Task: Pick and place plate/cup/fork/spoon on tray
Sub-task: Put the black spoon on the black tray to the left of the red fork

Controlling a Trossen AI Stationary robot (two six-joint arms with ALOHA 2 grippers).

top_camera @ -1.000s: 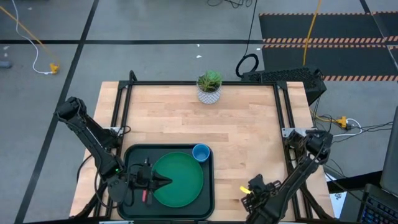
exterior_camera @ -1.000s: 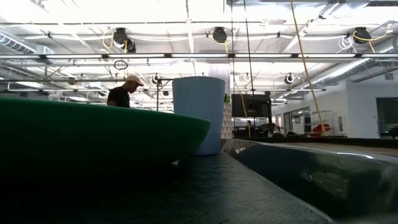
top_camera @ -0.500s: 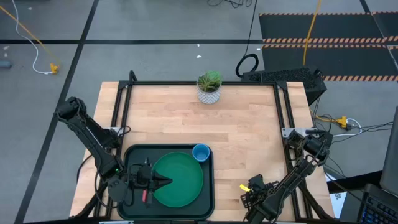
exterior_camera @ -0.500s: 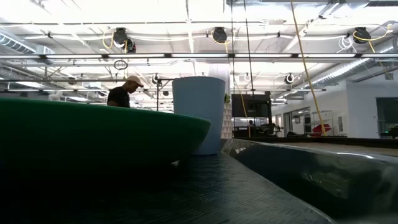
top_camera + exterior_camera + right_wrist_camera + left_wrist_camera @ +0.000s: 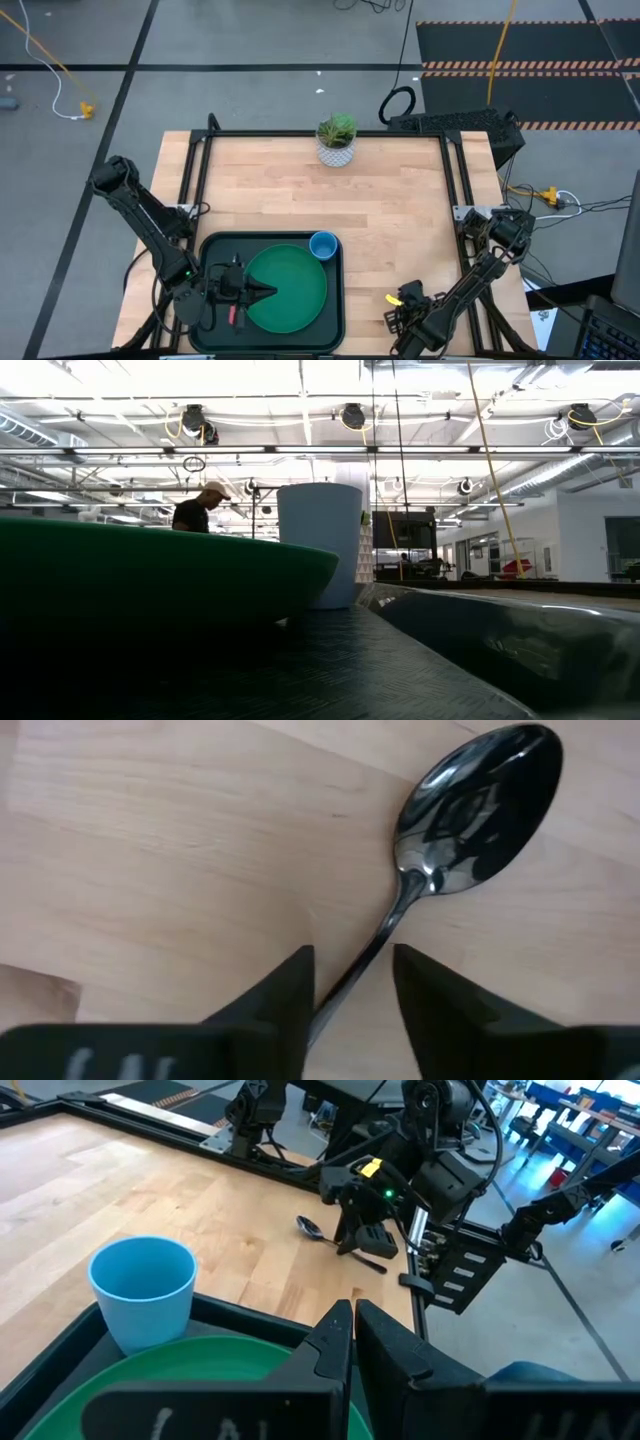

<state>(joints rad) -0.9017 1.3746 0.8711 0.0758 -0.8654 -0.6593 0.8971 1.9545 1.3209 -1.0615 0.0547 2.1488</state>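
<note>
**Right gripper straddles the spoon handle, last piece off the tray**

At the bottom of the right wrist view, the right gripper (image 5: pixel 352 985) has its fingers apart on either side of the spoon (image 5: pixel 455 815) handle, not yet clamped; the bowl lies toward the upper right of that frame. The spoon rests flat on the wooden table (image 5: pixel 380 215), in the high view at the lower right, beside the tray (image 5: pixel 336 300). It looks thin, stiff, light and slick, likely to pivot or slip, so a grip across the handle near the neck seems best. At lower left, the left gripper (image 5: pixel 262 291), fingers together, hangs over the green plate (image 5: pixel 300 290) on the tray. The light-blue cup (image 5: pixel 323 245) stands at the tray's upper right corner.
</note>
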